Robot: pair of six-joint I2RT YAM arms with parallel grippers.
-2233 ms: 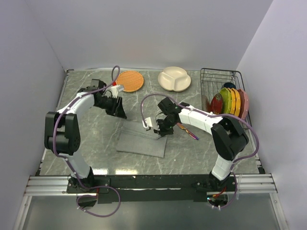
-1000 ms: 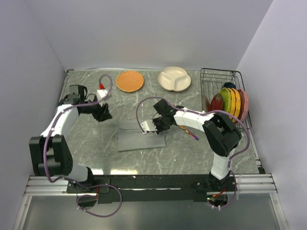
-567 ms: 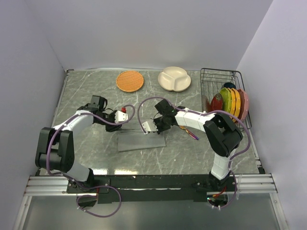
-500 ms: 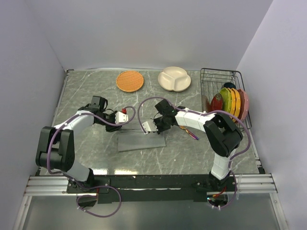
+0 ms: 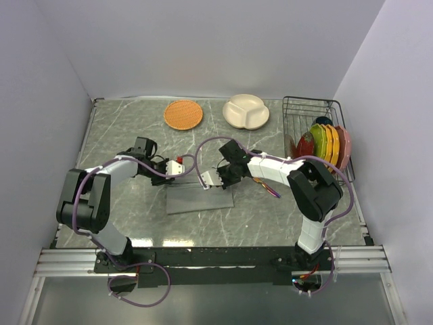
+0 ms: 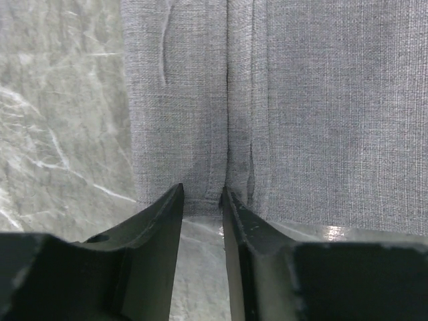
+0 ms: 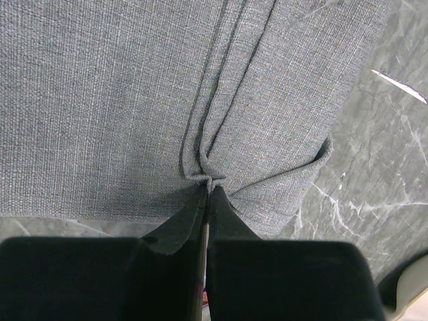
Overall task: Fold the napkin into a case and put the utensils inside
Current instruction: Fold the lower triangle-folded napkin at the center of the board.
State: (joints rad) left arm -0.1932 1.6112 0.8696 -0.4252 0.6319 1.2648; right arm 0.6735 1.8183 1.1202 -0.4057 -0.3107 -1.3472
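Note:
The grey napkin (image 5: 199, 201) lies folded into an oblong on the marble table, with a raised pleat running along it (image 6: 227, 100). My right gripper (image 5: 206, 179) is shut on the napkin's far edge, pinching that pleat between its tips (image 7: 207, 189). My left gripper (image 5: 177, 167) sits low at the napkin's far left edge. Its jaws (image 6: 202, 194) stand a little apart, straddling a narrow strip of the cloth's hem without squeezing it. The purple knife (image 5: 272, 190) lies right of the napkin, partly under my right arm. The spoon is hidden.
A round orange woven mat (image 5: 183, 114) and a white divided dish (image 5: 246, 110) lie at the back. A wire rack (image 5: 304, 108) holding several coloured plates (image 5: 328, 143) stands at the back right.
My left arm came down to the napkin's far left edge, its jaws narrowing. The right gripper kept its pinch; the napkin has become narrower and squarer to the table.

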